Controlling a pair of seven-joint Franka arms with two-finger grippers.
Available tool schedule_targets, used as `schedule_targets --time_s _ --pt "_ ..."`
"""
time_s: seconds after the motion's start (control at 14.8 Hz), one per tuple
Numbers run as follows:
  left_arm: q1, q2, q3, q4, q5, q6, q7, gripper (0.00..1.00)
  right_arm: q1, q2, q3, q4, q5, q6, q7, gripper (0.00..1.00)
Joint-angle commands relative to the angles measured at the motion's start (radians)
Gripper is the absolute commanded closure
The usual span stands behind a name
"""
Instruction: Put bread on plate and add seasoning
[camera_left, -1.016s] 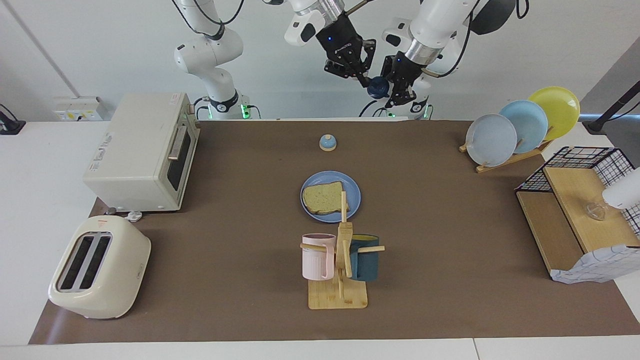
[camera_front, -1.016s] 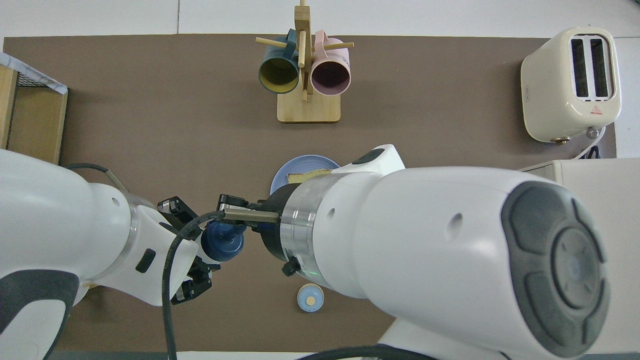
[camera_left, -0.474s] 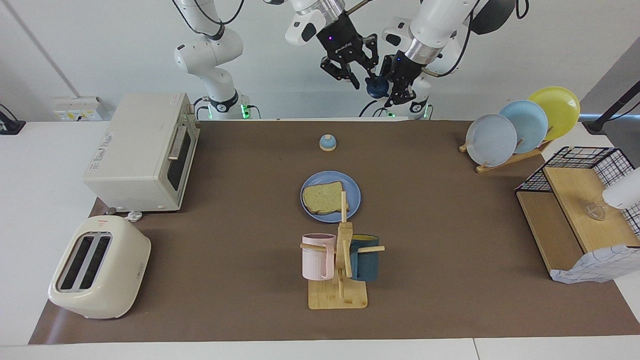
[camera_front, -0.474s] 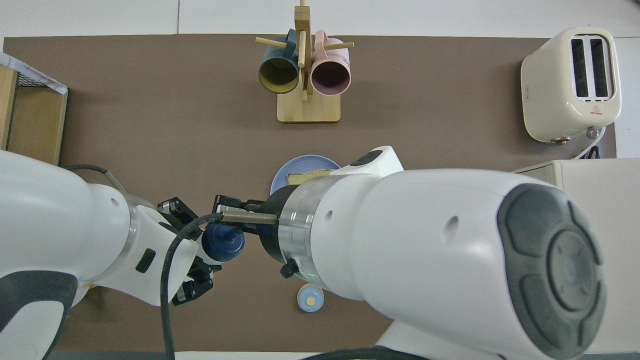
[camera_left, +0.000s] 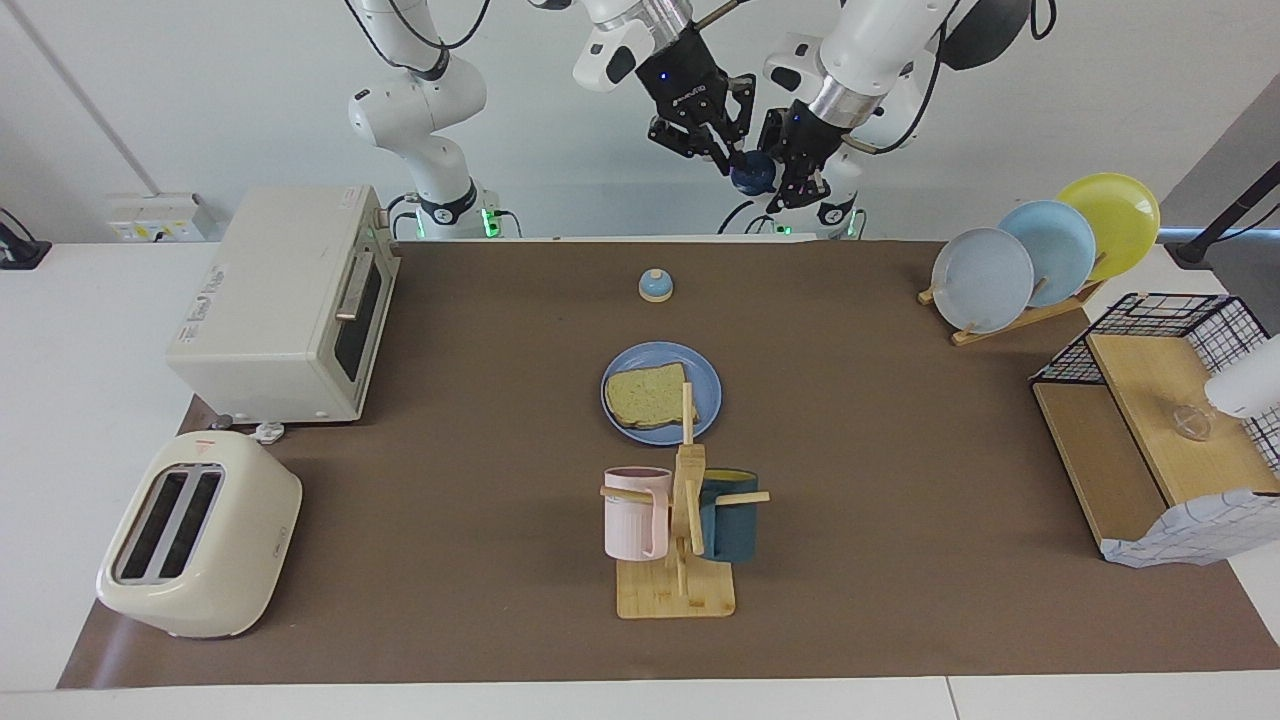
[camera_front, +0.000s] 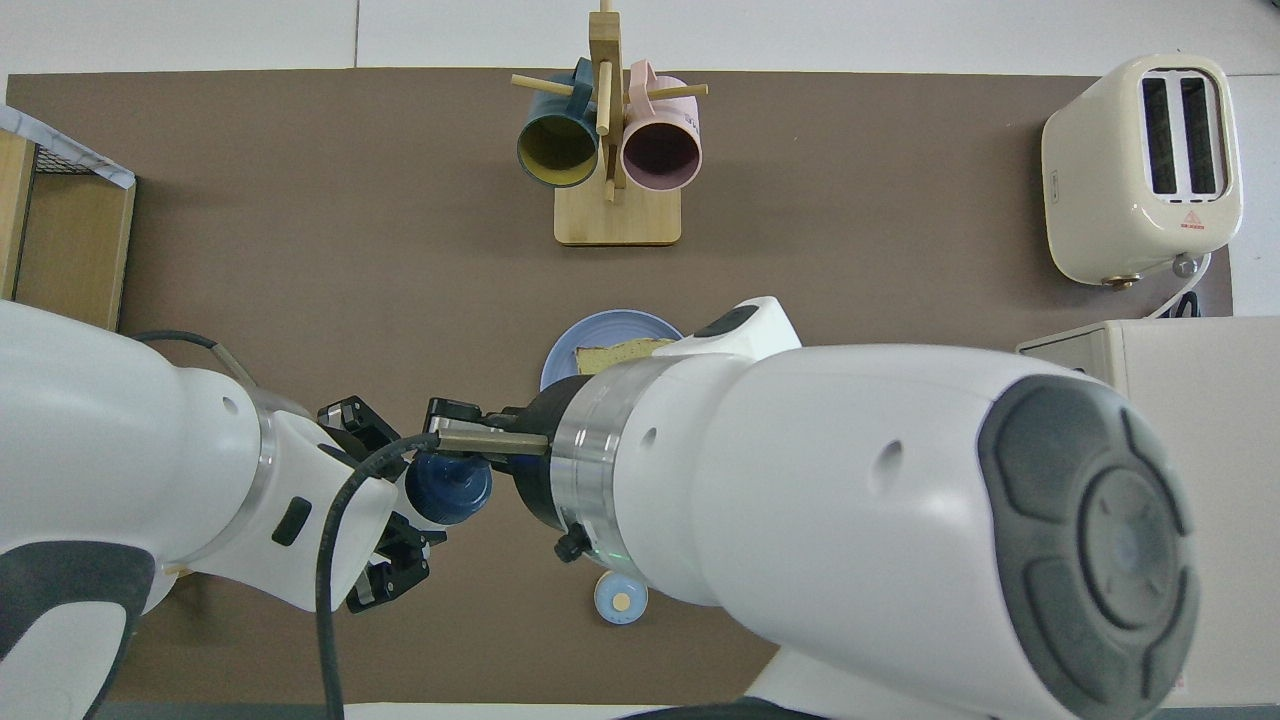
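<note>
The bread lies flat on the blue plate at the middle of the mat, and the right arm hides most of both from above, leaving the plate's rim and the bread's crust. High over the robots' end of the mat, my left gripper is shut on the seasoning. The bottle's body is hidden between the fingers and only its navy cap shows. My right gripper meets that cap from the side, its fingertips closing on the cap's top.
A small blue bell sits nearer the robots than the plate. A wooden mug rack with a pink and a teal mug stands farther out. Toaster oven and toaster are at the right arm's end, plate rack and wire shelf at the left arm's.
The right gripper opened beside the cap and is closing on it again. The left gripper and the bottle barely shifted.
</note>
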Motion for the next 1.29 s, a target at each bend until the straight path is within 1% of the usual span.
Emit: schedule_targets --time_s 0.0,0.41,0.54,0.61,0.75,1.15,1.22 --pt "0.003 -0.026 0.0 -0.019 -0.016 0.005 -0.014 0.6 0.0 -0.019 0.006 -0.022 -0.016 0.007 0.022 1.0" --pt "0.002 -0.026 0.0 -0.022 -0.016 0.009 -0.031 0.6 -0.014 -0.006 0.003 0.0 -0.014 0.004 0.016 1.0" --pt "0.002 -0.026 0.0 -0.022 -0.016 0.009 -0.031 0.64 -0.027 -0.002 -0.006 0.007 -0.008 -0.002 -0.016 1.0" --pt "0.002 -0.026 0.0 -0.022 -0.016 0.009 -0.031 0.64 -0.046 0.004 -0.006 0.024 -0.007 -0.008 -0.018 1.0" --pt "0.002 -0.026 0.0 -0.022 -0.016 0.009 -0.031 0.64 -0.066 0.014 -0.008 0.043 0.053 -0.004 -0.02 1.0" --pt "0.002 -0.026 0.0 -0.022 -0.016 0.009 -0.032 0.65 -0.077 0.009 -0.008 0.026 0.059 0.004 -0.021 1.0" --pt "0.002 -0.026 0.0 -0.022 -0.016 0.009 -0.032 0.65 -0.077 0.009 -0.008 0.026 0.059 0.004 -0.021 0.89"
